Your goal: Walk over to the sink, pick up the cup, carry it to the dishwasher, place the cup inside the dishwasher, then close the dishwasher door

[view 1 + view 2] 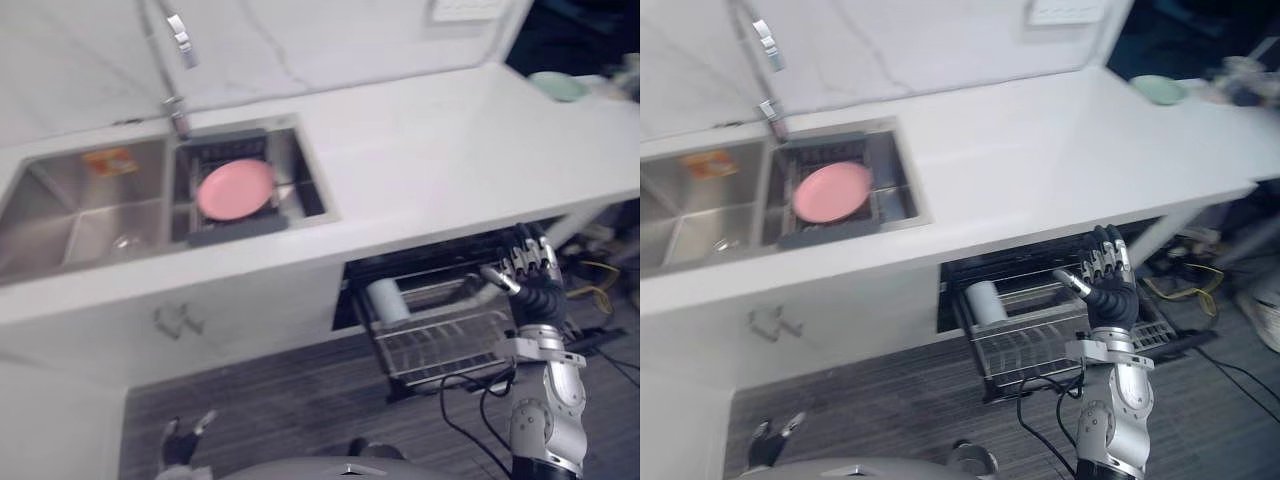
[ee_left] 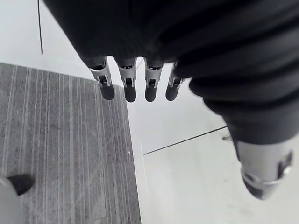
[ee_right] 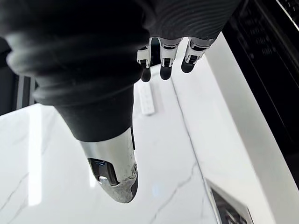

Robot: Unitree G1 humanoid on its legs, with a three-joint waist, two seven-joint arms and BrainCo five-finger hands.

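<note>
Hovering in front of the open dishwasher, the right hand is grasping nothing: its fingers are standing straight and slightly spread, raised higher than the machine's opening. The cup, a pale cylinder, is lying on its side in the pulled-out wire rack, off to that hand's left, near it but clearly apart from it. The left hand is hanging low at the robot's side with its fingers relaxed and pointing toward the floor, carrying nothing either. Far to the left of the right hand and beyond the left one, the sink is holding a pink plate on a dark drainer. Judging from this, the fetching, carrying and placing are looking finished, since the cup is already sitting in the rack and both hands are free. What is remaining is the last step: the rack is sticking out and the machine is gaping open, so the rack is probably needing a push inward before the door is being swung shut.
</note>
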